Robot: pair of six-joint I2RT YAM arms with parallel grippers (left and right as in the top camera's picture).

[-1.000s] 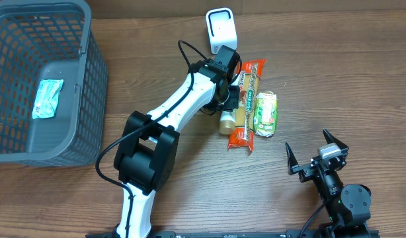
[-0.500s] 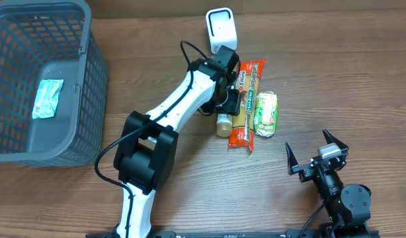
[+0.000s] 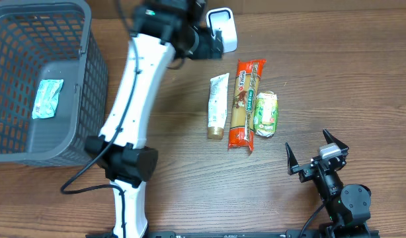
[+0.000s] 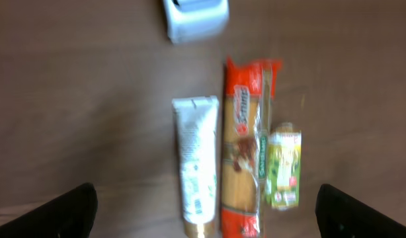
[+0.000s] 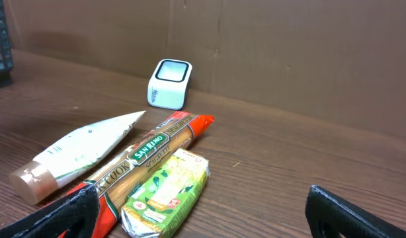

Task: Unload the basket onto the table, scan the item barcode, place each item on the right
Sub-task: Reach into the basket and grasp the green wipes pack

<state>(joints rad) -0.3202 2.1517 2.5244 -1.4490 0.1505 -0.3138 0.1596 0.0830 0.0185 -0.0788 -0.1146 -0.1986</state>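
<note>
The left gripper (image 3: 198,41) was up near the top middle of the overhead view and looked a bit blurry. It was open wide and held nothing. In its own camera its two dark fingers (image 4: 74,211) sat far apart in the bottom corners. Three things lay flat in a row on the brown wooden bench (image 3: 335,73), near the middle of the overhead view. On the left was a white tube (image 3: 218,106), with its brown cap pointing to the bottom of the frame. Just beside it, in the middle, lay a long red pasta pack (image 3: 246,102). A small green pack (image 3: 266,114) lay right up against the lower part of the pasta pack, on its right. No gripper touched any of them. The little white scanner (image 3: 223,28) stood at the top of the frame, above the row, next to the left gripper. A grey basket (image 3: 94,79) filled the upper left corner, and a pale blue pouch (image 3: 47,98) lay inside it. The right gripper (image 3: 307,140) sat in the lower right corner, away from the row. It was open wide too, and it was empty.
</note>
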